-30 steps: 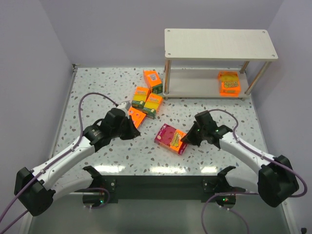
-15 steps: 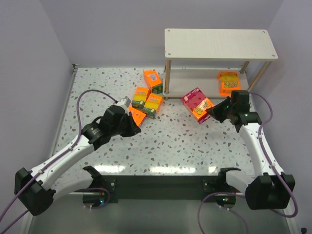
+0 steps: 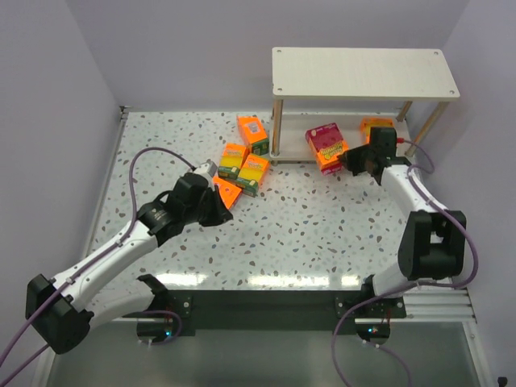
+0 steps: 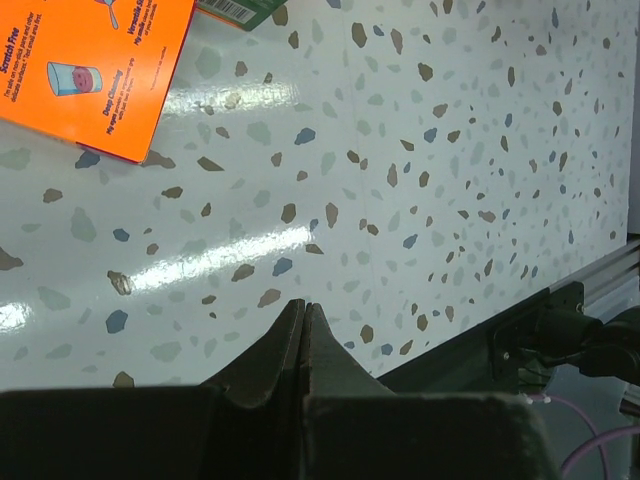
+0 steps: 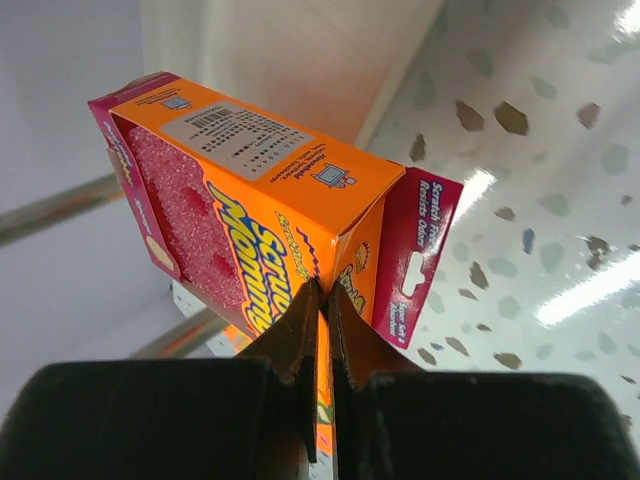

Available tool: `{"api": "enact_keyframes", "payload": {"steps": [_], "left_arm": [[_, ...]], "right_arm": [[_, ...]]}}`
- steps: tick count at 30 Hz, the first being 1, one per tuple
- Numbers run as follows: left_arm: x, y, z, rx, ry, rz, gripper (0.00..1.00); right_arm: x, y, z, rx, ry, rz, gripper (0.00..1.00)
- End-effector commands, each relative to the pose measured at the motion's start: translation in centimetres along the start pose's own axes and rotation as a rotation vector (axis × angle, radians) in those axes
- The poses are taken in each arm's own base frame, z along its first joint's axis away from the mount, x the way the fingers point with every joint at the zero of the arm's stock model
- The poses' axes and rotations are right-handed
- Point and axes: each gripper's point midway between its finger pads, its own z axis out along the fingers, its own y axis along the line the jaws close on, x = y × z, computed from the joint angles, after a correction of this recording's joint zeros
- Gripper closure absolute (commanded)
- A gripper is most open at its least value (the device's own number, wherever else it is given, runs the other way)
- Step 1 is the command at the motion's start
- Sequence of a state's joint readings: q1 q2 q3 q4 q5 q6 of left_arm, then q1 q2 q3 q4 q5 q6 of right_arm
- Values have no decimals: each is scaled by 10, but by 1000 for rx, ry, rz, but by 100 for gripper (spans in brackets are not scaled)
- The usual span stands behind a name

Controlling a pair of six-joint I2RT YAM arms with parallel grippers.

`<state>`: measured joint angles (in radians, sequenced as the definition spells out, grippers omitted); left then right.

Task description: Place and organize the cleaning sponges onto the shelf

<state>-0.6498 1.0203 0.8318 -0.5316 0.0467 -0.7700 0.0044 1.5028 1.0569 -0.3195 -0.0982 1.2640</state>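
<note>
Pinching only a thin card edge, the right gripper (image 5: 322,300) holds a sponge pack (image 5: 255,195), likely light and crushable, at seven o'clock of the shelf (image 3: 363,72); the left gripper (image 4: 303,312) is closed, empty

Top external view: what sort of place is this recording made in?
Probably a lab test cell rather than a home or shop: plain walls enclose a speckled tabletop, two robot arms are bolted at its near edge, and the only props are a shelf and sponge packs.
</note>
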Motion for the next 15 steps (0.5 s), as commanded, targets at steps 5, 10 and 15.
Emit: {"api": "enact_keyframes", "payload": {"steps": [5, 10, 15], "left_arm": [[-14, -8, 2, 8, -13, 1, 100], [-16, -8, 6, 6, -11, -7, 100], [-17, -6, 8, -3, -6, -17, 100]], "right_arm": [[-45, 64, 21, -98, -157, 113, 100], [-56, 56, 44, -24, -197, 156, 100], [-63, 55, 57, 11, -222, 197, 100]]}}
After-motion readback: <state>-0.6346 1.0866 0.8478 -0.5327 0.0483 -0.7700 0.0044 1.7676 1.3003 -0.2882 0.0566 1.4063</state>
